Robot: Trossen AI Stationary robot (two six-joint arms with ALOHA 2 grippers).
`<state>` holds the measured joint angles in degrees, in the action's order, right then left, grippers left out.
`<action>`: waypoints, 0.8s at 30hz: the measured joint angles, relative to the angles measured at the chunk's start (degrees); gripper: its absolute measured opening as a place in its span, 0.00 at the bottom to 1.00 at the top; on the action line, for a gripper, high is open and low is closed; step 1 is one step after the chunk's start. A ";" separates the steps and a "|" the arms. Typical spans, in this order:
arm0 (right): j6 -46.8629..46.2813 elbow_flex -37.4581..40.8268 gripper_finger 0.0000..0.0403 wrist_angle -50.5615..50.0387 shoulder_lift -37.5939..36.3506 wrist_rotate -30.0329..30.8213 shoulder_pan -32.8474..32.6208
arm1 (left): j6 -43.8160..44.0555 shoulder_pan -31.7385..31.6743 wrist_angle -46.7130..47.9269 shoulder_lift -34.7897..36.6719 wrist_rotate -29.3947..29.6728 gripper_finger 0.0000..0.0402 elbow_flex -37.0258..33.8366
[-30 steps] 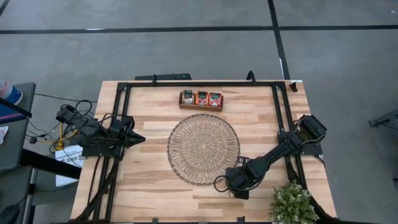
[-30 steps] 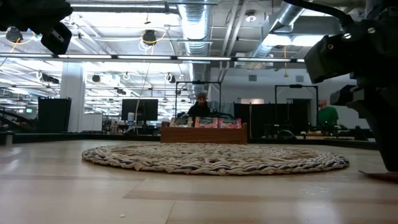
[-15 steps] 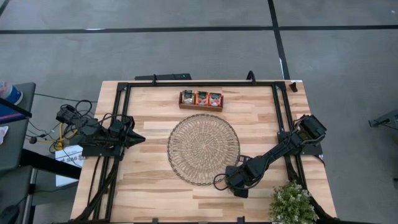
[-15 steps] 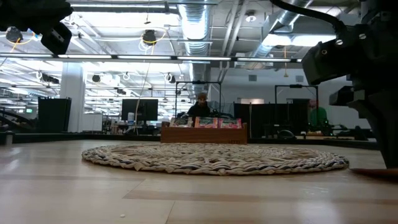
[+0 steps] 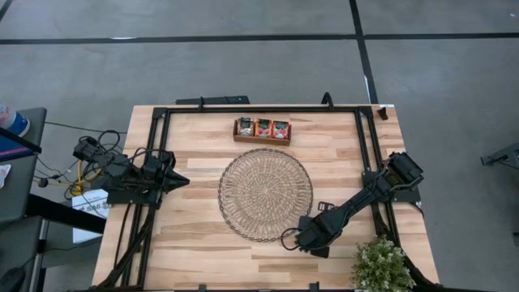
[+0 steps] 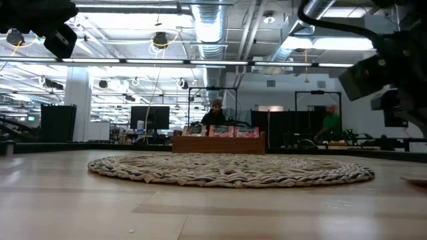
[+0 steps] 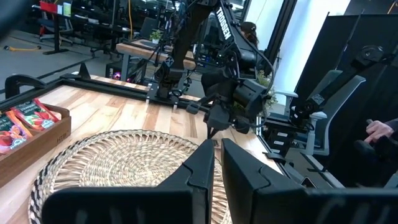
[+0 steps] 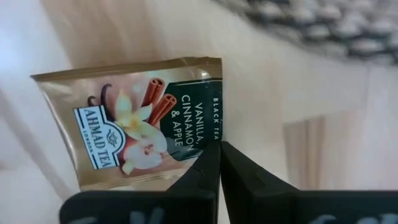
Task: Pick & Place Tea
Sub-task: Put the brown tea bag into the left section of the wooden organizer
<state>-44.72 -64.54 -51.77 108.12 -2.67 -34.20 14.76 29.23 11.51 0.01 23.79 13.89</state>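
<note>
Right gripper [image 8: 216,163]: my fingers pinched together on one edge of a tea sachet [image 8: 140,129], beige and dark green, low over bare table [image 5: 195,243] just off the woven mat [image 5: 265,194]. Left gripper [image 7: 214,163]: my fingers nearly together, nothing between them, at the table's left side. Wooden tray [image 5: 262,130]: more sachets, far edge.

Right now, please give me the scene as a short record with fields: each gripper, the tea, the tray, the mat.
right gripper: shut on the edge of a tea sachet, low over the table beside the mat's near right rim
tea sachet: beige with a dark green top, label reads vanilla, cinnamon and apple
left gripper: shut, waiting at the table's left side, holding nothing
wooden tray: at the far edge, three compartments with sachets
woven mat: round, centre of table, nothing on it
</note>
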 joint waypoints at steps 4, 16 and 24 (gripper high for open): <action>0.60 -1.49 0.00 -3.01 0.28 0.30 -0.63 | -0.04 -0.01 0.02 0.00 0.00 0.05 0.00; -0.30 -2.97 0.00 -5.58 -0.68 1.40 -1.46 | -0.09 -0.01 0.02 0.00 0.00 0.05 0.00; -1.66 -3.01 0.00 -10.58 -3.08 3.63 -1.59 | -0.11 -0.01 0.02 0.00 0.00 0.05 0.00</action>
<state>-46.37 -67.55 -62.35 105.04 0.96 -35.79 14.66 29.22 11.53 0.01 23.79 13.89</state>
